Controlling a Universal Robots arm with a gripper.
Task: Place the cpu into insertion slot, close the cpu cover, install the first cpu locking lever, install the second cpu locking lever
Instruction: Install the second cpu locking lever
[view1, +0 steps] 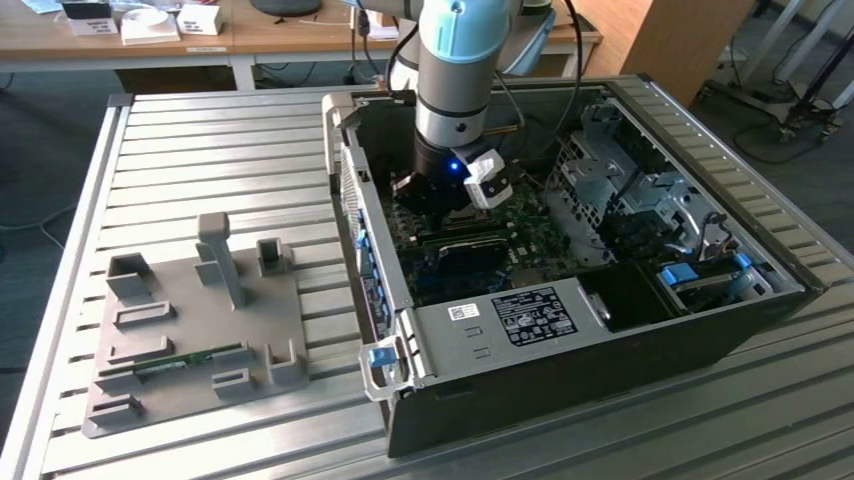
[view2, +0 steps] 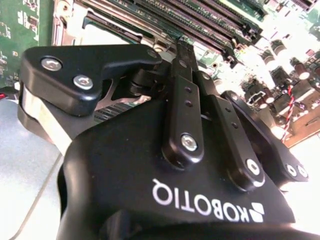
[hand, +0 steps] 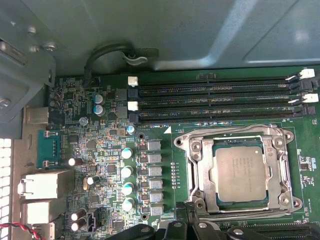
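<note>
One dull silver-grey cpu (hand: 239, 173), square and flat, lies in the insertion slot (hand: 202, 176) of the green motherboard (hand: 107, 150) with the cpu cover (hand: 234, 133) framing it, beside the black memory slots (hand: 215, 102), while the gripper (view2: 181, 47) hangs above with its fingers together, holding nothing.

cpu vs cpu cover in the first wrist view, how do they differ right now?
The cpu is a solid dull silver-grey square; the cpu cover is an open metal frame with a large square window. The cpu lies in the middle, inside the insertion slot; the cpu cover runs around it, and the cpu's top shows through the window. Both are square, metallic and flat on the green motherboard.
</note>
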